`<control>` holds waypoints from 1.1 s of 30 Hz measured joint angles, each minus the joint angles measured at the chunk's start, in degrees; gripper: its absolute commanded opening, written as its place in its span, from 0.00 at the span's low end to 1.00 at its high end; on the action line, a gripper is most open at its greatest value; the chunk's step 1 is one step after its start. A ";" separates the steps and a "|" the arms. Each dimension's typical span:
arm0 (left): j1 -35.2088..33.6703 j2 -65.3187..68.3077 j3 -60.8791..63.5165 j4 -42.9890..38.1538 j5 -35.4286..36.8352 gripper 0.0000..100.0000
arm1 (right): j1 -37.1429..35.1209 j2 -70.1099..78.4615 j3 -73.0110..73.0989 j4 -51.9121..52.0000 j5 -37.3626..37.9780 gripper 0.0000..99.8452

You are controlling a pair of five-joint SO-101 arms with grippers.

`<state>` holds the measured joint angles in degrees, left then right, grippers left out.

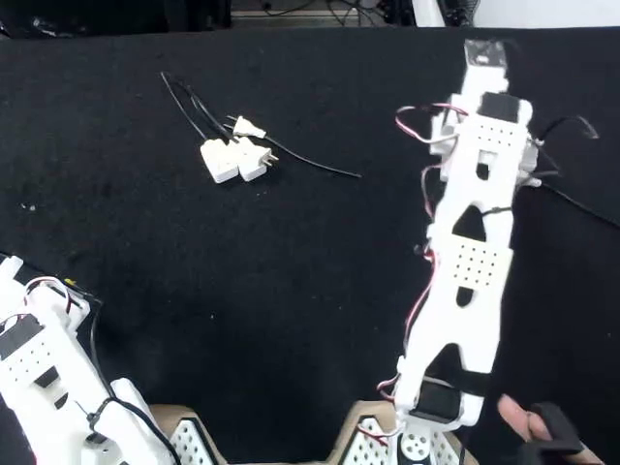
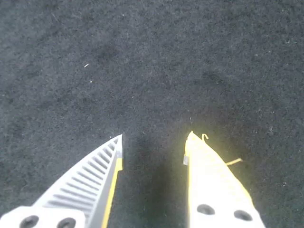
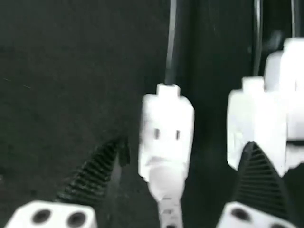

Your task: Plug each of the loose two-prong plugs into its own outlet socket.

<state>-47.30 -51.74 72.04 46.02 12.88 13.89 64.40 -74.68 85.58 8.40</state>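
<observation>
A cluster of white two-prong plugs (image 1: 237, 150) with thin black cords lies on the black table at the back left, far from both arms. My right arm (image 1: 475, 223) stretches toward the back right of the table. In its wrist view the right gripper (image 3: 185, 142) is open around a white socket piece (image 3: 166, 135) with two slots and a black cord. A second white piece (image 3: 256, 126) lies just beside one fingertip. My left gripper (image 2: 154, 137) is open over bare black cloth, with nothing between its fingers.
My left arm (image 1: 39, 363) rests folded at the front left corner. A person's hand (image 1: 533, 426) shows at the front right edge, near the right arm's base. Black cords (image 1: 581, 208) run out from under the right arm.
</observation>
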 measured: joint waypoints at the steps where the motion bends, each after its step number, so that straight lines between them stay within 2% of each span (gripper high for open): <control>1: 0.00 0.00 0.00 0.00 0.00 0.22 | -0.88 0.00 -1.93 0.44 0.00 0.35; 8: 0.00 0.00 0.00 0.00 0.00 0.22 | -6.33 -0.26 -17.05 4.48 0.00 0.35; 22: 0.00 0.00 0.00 0.00 0.00 0.22 | -8.09 -11.87 -17.85 8.62 0.00 0.35; 30: 0.00 0.00 0.00 0.00 0.00 0.22 | -14.42 -16.79 -17.85 13.80 -0.26 0.35; 33: 0.00 0.00 0.00 0.00 0.00 0.22 | -15.91 -19.52 -17.05 13.89 -2.90 0.35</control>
<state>-47.30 -51.74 72.04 46.02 12.88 -2.02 44.88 -91.74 99.47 5.49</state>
